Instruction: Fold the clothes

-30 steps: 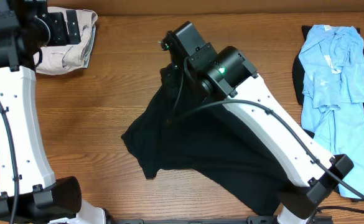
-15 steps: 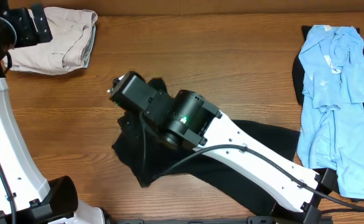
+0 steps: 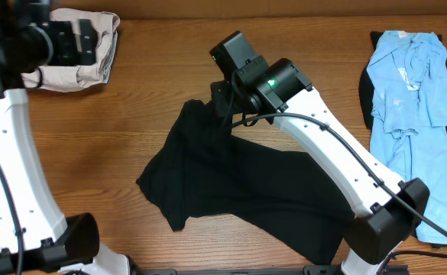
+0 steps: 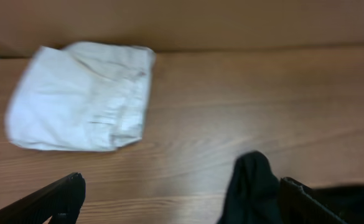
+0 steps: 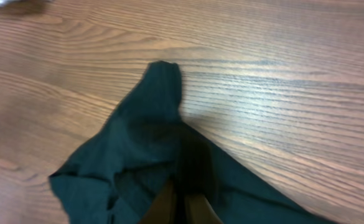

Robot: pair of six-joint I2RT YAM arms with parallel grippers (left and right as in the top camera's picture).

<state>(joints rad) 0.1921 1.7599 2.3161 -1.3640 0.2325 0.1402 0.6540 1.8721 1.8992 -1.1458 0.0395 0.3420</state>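
Swung back from left of centre, the right arm now sits mid-table, nearer the far edge of the wooden table (image 3: 315, 84). Black garment (image 3: 231, 179) spreads from centre to near edge, its far corner pinched tight by the right gripper (image 5: 182, 208). Light blue shirt (image 3: 410, 99) lies along the right edge. Folded beige garment (image 3: 93, 69) is at the far-left corner, with the left gripper (image 3: 76, 40) above it, spread wide.

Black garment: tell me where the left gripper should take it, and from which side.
Probably the outer left corner of the black garment, coming down from the left. The right gripper is shut on its far tip, so the cloth drapes away from there. That corner lies flat, edges exposed on the table, nearest the open left gripper.
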